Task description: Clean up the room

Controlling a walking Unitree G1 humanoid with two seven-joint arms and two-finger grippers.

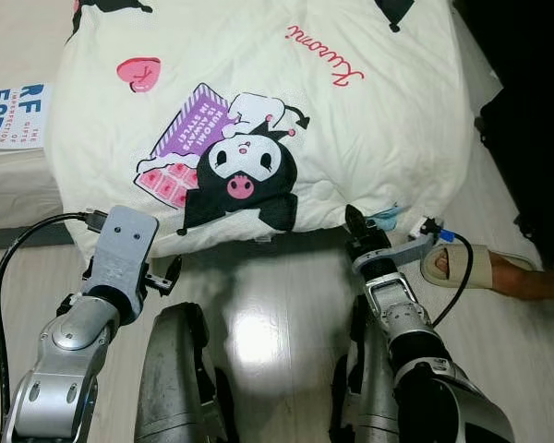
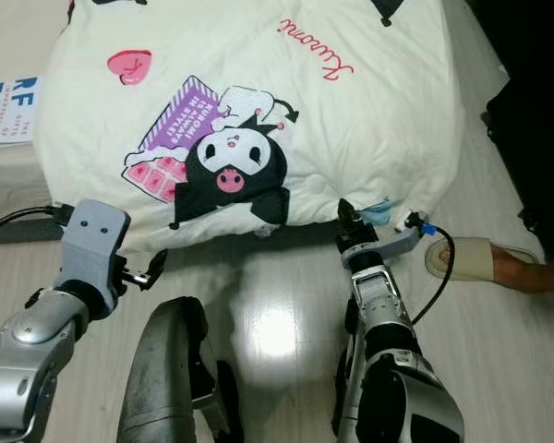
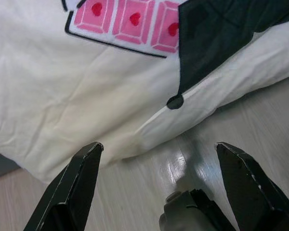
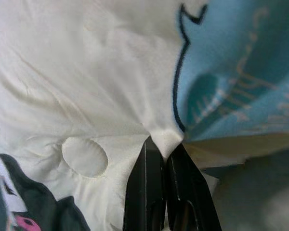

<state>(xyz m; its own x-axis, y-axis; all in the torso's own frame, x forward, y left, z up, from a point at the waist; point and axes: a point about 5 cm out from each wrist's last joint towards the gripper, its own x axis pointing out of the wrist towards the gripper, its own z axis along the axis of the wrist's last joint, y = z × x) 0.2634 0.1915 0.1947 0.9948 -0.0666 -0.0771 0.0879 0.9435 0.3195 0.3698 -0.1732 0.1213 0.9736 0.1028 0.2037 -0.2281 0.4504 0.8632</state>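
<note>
While the right gripper (image 4: 163,156) has its 2 fingers pinched on the hem of the cream quilt (image 1: 258,101) overhanging the bed onto the floor, the left gripper (image 3: 159,192) gapes wide and empty beside the edge, probably to lift it.

1. The cream quilted blanket with a black cartoon print (image 1: 258,111) runs off the top edge of the eye views.
2. A white booklet with blue lettering (image 1: 17,115) is cut by the left edge; only part of its words reads.
3. The person's foot in a beige slipper (image 1: 462,266) is cut by the right edge.
4. The right gripper (image 4: 164,150) has its fingertips buried in a blanket fold.
</note>
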